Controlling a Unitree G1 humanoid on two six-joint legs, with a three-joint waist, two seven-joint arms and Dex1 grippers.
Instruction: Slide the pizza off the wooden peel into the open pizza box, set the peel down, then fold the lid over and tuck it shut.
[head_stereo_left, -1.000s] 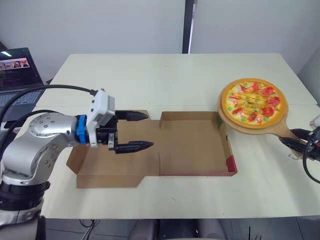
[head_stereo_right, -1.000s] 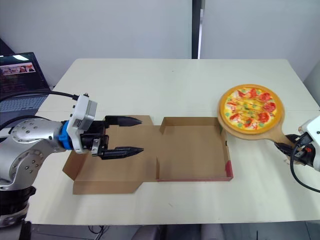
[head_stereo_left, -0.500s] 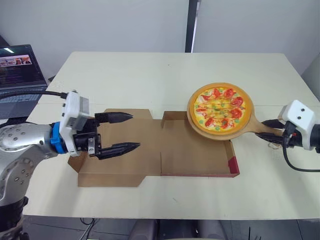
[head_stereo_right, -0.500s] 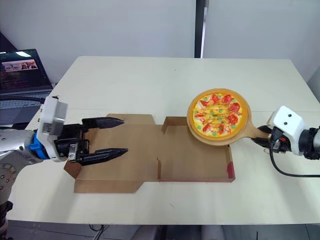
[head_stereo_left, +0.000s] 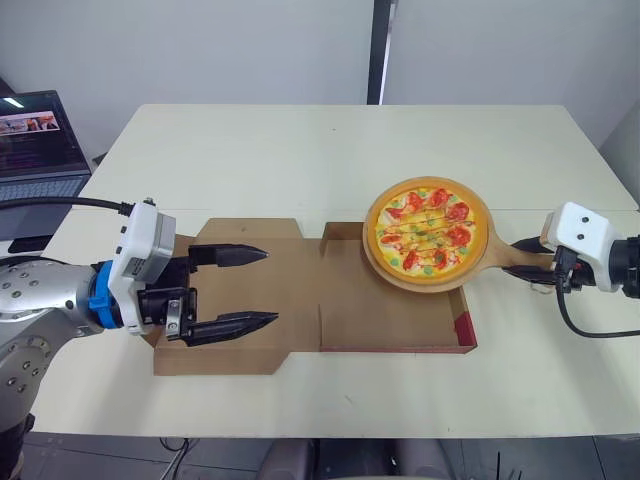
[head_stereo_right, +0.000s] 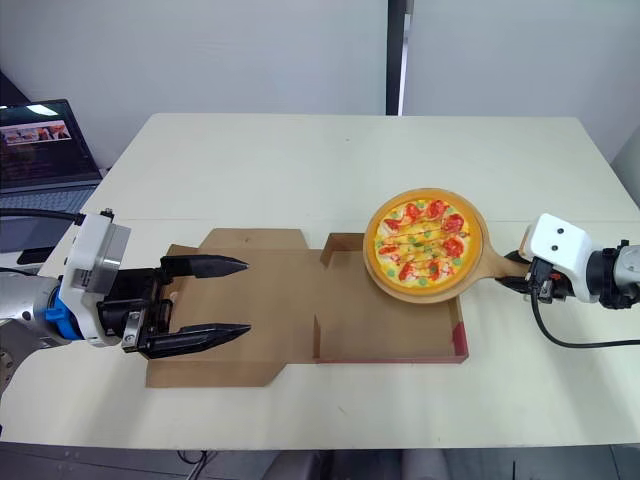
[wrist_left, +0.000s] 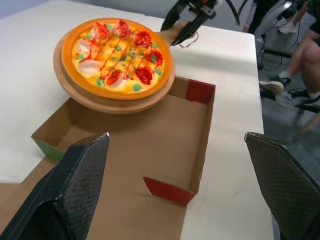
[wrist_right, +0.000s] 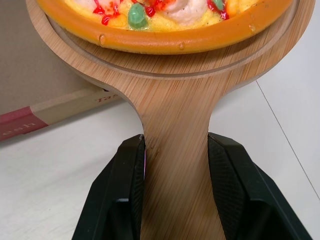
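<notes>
Right gripper (wrist_right: 176, 142) clamped on peel (head_stereo_left: 500, 256) handle; pizza (head_stereo_left: 424, 227) rides peel above far right corner of open box (head_stereo_left: 390, 320). Left gripper (head_stereo_left: 270, 286) spread wide above flat lid (head_stereo_left: 300, 300).

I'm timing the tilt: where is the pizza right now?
In the head views, the pizza sits on the wooden peel held by the right gripper, over the far right corner of the open pizza box.

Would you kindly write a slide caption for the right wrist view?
The right pincer grips the wooden peel by its handle, holding the pizza over the pizza box wall.
</notes>
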